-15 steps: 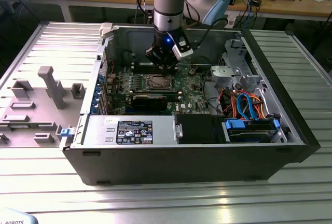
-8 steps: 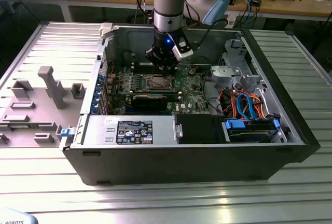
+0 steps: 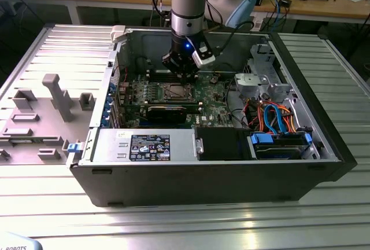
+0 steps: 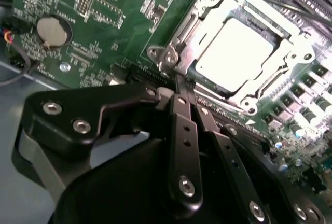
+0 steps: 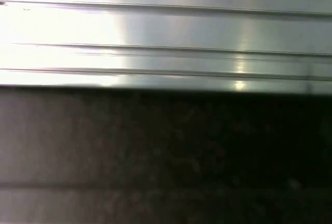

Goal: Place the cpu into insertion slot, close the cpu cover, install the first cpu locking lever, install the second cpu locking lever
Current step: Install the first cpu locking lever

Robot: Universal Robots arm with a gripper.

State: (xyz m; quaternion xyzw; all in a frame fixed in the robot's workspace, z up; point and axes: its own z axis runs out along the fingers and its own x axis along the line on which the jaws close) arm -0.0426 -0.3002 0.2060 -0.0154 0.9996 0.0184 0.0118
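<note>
pincer (image 4: pixel 179 86) closed — at cpu cover (image 4: pixel 207 14)

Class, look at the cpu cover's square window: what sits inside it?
The cpu's pale metal top shows through the cpu cover. The insertion slot's contacts beneath are hidden by it.

In the exterior view the gripper (image 3: pixel 184 75) hides part of the insertion slot (image 3: pixel 176 92). In the second wrist view the cpu cover (image 4: pixel 234 47) runs off the picture's edge.

Ribbed metal table (image 3: pixel 324 203) (wooden benches (image 3: pixel 347 7) behind)
</note>
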